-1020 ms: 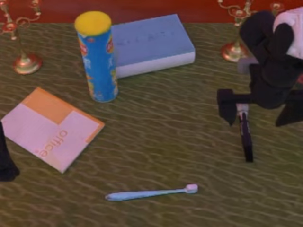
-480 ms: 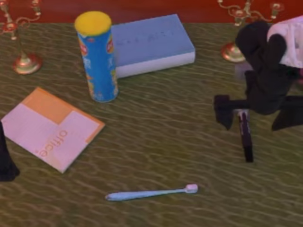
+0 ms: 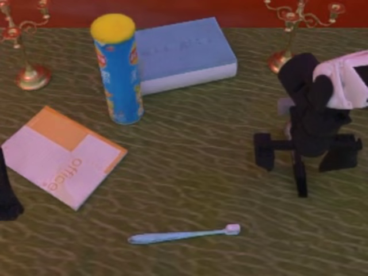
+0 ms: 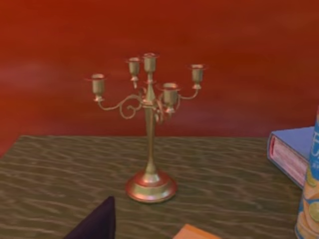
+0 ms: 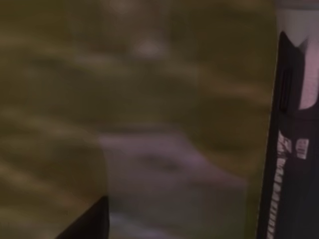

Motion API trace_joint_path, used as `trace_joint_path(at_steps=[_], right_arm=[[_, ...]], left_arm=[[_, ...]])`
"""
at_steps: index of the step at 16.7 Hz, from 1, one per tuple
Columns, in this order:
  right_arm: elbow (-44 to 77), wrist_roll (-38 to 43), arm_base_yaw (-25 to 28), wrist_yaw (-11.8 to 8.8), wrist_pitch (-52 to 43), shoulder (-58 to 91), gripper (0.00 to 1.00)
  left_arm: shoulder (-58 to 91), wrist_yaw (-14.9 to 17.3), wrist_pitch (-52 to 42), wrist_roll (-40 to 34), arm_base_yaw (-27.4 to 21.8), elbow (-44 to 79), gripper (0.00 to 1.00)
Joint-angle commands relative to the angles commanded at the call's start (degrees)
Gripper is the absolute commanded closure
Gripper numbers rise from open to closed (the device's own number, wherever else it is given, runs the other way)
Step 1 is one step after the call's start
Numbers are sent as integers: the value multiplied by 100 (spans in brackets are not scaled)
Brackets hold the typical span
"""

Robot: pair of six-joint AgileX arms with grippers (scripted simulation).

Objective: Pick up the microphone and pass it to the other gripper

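Note:
The microphone (image 3: 300, 180) lies on the table at the right, its black handle pointing toward the front edge. Its head is hidden beneath my right gripper (image 3: 302, 152). That gripper hangs low over the mic's upper end, open, with one finger on each side of the handle. In the right wrist view the black handle (image 5: 291, 174) runs along one edge, and one fingertip (image 5: 92, 224) shows apart from it. My left gripper (image 3: 7, 195) stays parked at the table's left edge, open, with one fingertip (image 4: 99, 221) in the left wrist view.
A light-blue toothbrush (image 3: 184, 234) lies near the front centre. An orange-and-white booklet (image 3: 60, 155) sits at the left. A blue chip can (image 3: 119, 72) and a blue book (image 3: 184, 53) stand at the back. Brass candelabra stand at both back corners (image 3: 26, 69) (image 3: 282, 57).
My right gripper has dropped lower and shifted slightly left over the microphone's head end, and its fingers now straddle the handle. The microphone and the left arm have not moved.

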Motion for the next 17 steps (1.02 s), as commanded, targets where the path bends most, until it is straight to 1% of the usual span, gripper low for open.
trace_joint_path(at_steps=[3,16,17], right_arm=[[0,0,0,0,0,0,0],[0,0,0,0,0,0,98],[0,0,0,0,0,0,100]], left_arm=[[0,0,0,0,0,0,0],[0,0,0,0,0,0,0],[0,0,0,0,0,0,0]])
